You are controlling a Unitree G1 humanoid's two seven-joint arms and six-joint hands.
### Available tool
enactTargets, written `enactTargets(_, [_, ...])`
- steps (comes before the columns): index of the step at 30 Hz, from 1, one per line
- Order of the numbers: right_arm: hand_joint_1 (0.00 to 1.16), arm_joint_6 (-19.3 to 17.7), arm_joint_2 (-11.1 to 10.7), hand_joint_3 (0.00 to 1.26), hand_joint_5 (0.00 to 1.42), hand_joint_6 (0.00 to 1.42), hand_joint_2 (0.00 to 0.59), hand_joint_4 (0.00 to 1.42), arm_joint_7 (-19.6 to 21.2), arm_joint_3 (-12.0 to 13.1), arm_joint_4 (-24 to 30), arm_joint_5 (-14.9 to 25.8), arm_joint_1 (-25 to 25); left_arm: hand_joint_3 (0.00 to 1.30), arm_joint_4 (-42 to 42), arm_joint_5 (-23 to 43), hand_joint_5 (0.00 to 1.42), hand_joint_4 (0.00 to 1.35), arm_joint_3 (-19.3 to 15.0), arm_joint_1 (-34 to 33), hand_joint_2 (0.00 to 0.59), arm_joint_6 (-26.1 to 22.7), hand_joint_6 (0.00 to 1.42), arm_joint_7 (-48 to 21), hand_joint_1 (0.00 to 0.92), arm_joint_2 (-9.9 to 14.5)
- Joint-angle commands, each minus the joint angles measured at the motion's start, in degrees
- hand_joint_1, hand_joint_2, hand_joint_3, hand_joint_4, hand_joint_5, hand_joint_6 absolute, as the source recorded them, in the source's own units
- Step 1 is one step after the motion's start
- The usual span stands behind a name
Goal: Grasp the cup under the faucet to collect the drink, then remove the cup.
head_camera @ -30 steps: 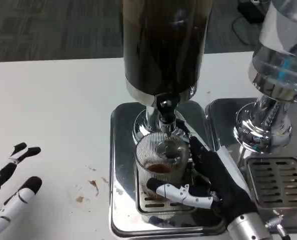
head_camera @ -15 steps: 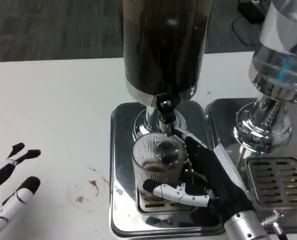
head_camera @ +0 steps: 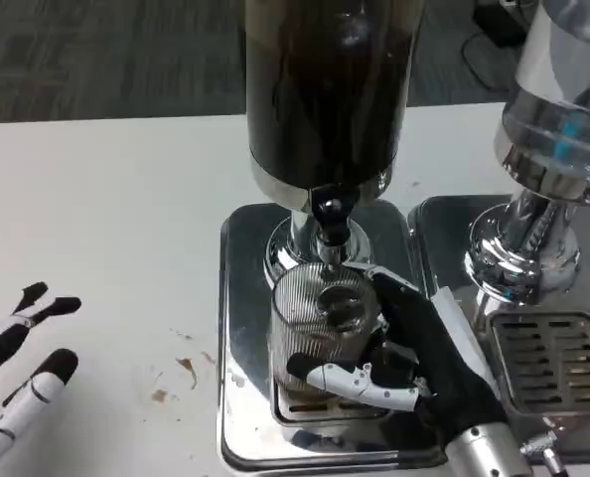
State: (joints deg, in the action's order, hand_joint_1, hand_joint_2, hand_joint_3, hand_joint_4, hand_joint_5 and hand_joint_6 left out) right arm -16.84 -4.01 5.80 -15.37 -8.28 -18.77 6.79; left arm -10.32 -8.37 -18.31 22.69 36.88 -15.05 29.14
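Right hand [head_camera: 414,363] grasps the ribbed cup [head_camera: 320,323] on the drip tray [head_camera: 240,298] below the faucet [head_camera: 327,231] — collecting step; next — withdraw it level; left hand [head_camera: 22,383] hovers open above the surface [head_camera: 106,219].

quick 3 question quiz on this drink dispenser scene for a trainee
1. True or false: the right hand holds the ribbed cup.
2. Where does the cup stand? A) on the bare table B) on the drip tray under the faucet C) on the second dispenser's grille
3. Fill in: the left hand hovers above the white ____, holding nothing.

Key: 1 true; 2 B; 3 table.
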Motion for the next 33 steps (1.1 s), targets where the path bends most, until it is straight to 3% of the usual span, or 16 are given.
enactTargets(1, [0.95, -0.5, 0.1, 0.41, 0.72, 0.89, 0.156, 0.52, 1.4, 0.7, 0.3, -0.5, 0.8, 0.22, -0.7, 0.8, 0.02, 0.00, 0.5, -0.5, 0.233, 0.2, 0.00, 0.1, 0.000, 0.9])
enactTargets(9, [0.97, -0.5, 0.0, 0.46, 0.77, 0.98, 0.149, 0.54, 2.7, 1.2, 1.2, -1.3, 1.4, 0.22, -1.9, 1.1, 0.02, 0.00, 1.9, -1.7, 0.233, 0.4, 0.00, 0.1, 0.000, 1.1])
enactTargets(13, [0.98, 0.3, -0.6, 0.48, 0.80, 1.02, 0.147, 0.56, 2.6, 2.2, 4.3, -1.6, 2.4, 0.22, -2.1, 1.1, 0.02, 0.00, 2.3, -2.1, 0.233, 0.6, 0.00, -0.1, 0.000, 1.0])
enactTargets(20, [0.99, 3.1, -3.8, 0.51, 0.86, 1.10, 0.134, 0.59, -1.4, 3.7, 13.1, -1.0, 7.8, 0.22, -3.6, 1.7, 0.02, 0.00, 4.4, -4.1, 0.233, 1.3, 0.00, -1.3, 0.000, 1.7])
enactTargets(28, [0.99, 5.6, -4.3, 0.57, 0.90, 1.16, 0.121, 0.63, -4.0, 4.8, 21.4, -0.3, 12.9, 0.22, -6.1, 2.6, 0.02, 0.00, 6.0, -7.2, 0.232, 2.3, 0.00, -2.9, 0.000, 3.5])
enactTargets(33, [0.99, 6.1, -4.4, 0.58, 0.91, 1.19, 0.117, 0.65, -4.7, 5.4, 23.7, 0.1, 13.7, 0.22, -6.4, 3.0, 0.02, 0.00, 5.9, -7.7, 0.230, 2.4, 0.00, -3.4, 0.000, 4.3])
